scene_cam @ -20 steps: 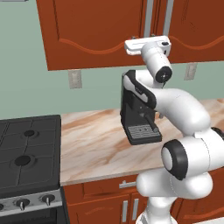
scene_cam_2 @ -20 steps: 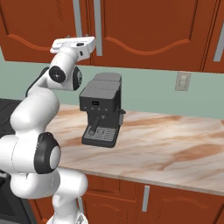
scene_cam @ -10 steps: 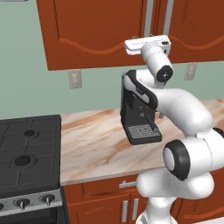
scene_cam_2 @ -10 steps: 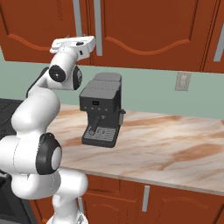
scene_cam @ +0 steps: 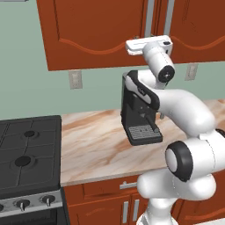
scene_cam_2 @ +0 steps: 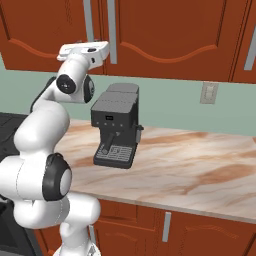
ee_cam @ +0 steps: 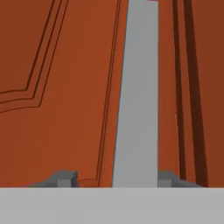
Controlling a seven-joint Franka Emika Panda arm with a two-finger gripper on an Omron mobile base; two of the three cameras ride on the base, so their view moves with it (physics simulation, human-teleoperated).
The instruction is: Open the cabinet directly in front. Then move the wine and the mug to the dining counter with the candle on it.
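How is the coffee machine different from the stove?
The coffee machine stands tall on top of the counter; the stove is low and flat, set beside the counter at its left end. The coffee machine has a ribbed drip tray at its foot; the stove has round burners on top and knobs along its front. Both are dark grey to black kitchen machines.

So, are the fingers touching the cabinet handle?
The right one is. In the hand view the fingertips stand on each side of the handle, and cabinet wood shows only between the left tip and the bar.
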